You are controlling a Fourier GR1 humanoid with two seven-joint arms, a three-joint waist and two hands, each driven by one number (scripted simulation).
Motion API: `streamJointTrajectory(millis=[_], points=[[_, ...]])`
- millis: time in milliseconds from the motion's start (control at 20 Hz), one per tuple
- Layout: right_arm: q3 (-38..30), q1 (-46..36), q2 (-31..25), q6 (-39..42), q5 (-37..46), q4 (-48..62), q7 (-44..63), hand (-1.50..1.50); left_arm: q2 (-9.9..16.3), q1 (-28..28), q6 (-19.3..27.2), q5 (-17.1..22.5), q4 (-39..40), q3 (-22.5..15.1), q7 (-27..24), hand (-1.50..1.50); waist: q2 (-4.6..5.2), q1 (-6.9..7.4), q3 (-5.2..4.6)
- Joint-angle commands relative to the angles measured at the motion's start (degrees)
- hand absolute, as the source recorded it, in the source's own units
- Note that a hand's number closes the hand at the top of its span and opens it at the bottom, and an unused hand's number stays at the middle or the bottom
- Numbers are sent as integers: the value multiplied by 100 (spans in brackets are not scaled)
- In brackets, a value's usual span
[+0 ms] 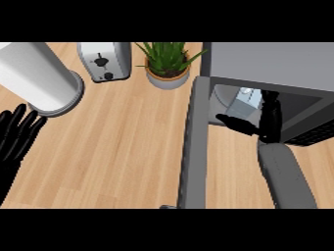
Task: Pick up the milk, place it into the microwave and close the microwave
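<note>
Right hand (pixel 265 120) sits at the mouth of the microwave (pixel 271 63), fingers straight and pointing far into the cavity, thumb stuck out to the left. Nothing pinched in it. Grey forearm comes up from the near edge on the right side.

Milk (pixel 246 102) stands inside the microwave cavity, just left of the fingers, beyond the thumb. Can't tell if the fingers touch it. It looks like a pale carton, upright as far as I can judge.

Microwave door (pixel 192 147) is swung wide open, running from the cavity's left edge toward the near side, edge-on to the view. Microwave body is at far right.

Left hand (pixel 9 139) is at the left edge, fingers spread and pointing far, holding nothing, resting.

Just beyond the left hand: white paper towel roll (pixel 26 71) on a round base, far left. To its right, silver toaster (pixel 104 61) at the far edge. Right of that, a potted plant (pixel 166 61) with green blades, just beside the microwave's far left corner.

All of it stands on the wooden tabletop (pixel 119 147).
</note>
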Motion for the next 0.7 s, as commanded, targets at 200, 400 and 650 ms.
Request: streamJointTrajectory(millis=[200,400,650], points=[[-478,-874,-110,301,-355,1168,1441,-150,-213,88,91,-246,-57,-188,-85,-150,161,-76,42],[-626,-1434,-336,593,-481,1761,1905,-150,-313,-26,199,-466,-136,-439,43,-150,132,-291,52],[-902,-2034,-454,1075,-751,2806,1498,-150,-287,148,54,-390,71,-420,-61,-150,86,-451,49]])
